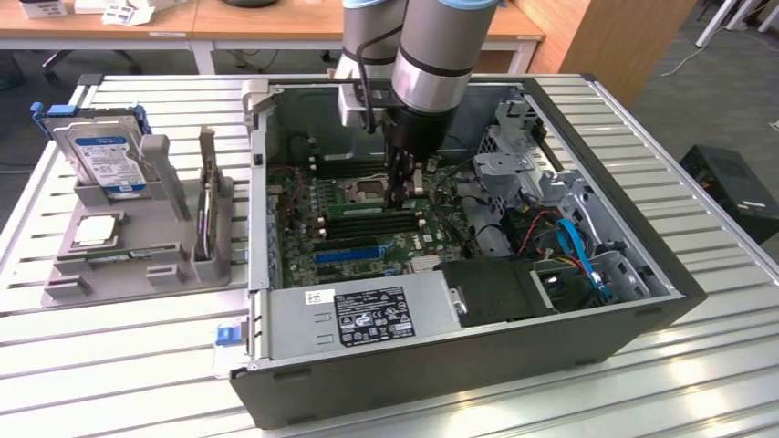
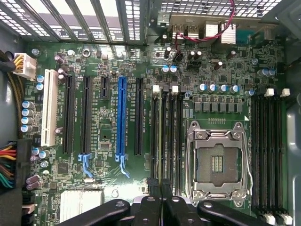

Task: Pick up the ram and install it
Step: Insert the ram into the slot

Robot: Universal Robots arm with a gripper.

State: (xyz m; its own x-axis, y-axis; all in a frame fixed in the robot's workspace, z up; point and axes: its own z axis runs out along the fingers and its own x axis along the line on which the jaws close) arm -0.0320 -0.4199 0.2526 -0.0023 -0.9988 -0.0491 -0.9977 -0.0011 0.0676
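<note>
My gripper [image 1: 408, 187] reaches down into the open computer case [image 1: 633, 301], right over the row of memory slots [image 1: 371, 222] beside the CPU socket [image 1: 365, 190]. Its jaws are shut on the ram [image 1: 410, 195], which is a thin stick seen almost edge-on, hanging just above the board. In the wrist view the black fingers [image 2: 149, 207] meet at the gripper [image 2: 162, 195], in line with the dark memory slots [image 2: 164, 136] next to the empty CPU socket [image 2: 216, 162]. Most of the ram sticks out beyond the fingers.
A grey tray [image 1: 73, 287] at the exterior view's left holds a blue hard drive [image 1: 108, 160], a square CPU chip [image 1: 98, 230] and an upright card [image 1: 213, 214]. The power supply [image 1: 365, 315], drive cage [image 1: 517, 178] and cables [image 1: 572, 246] crowd the case around the board.
</note>
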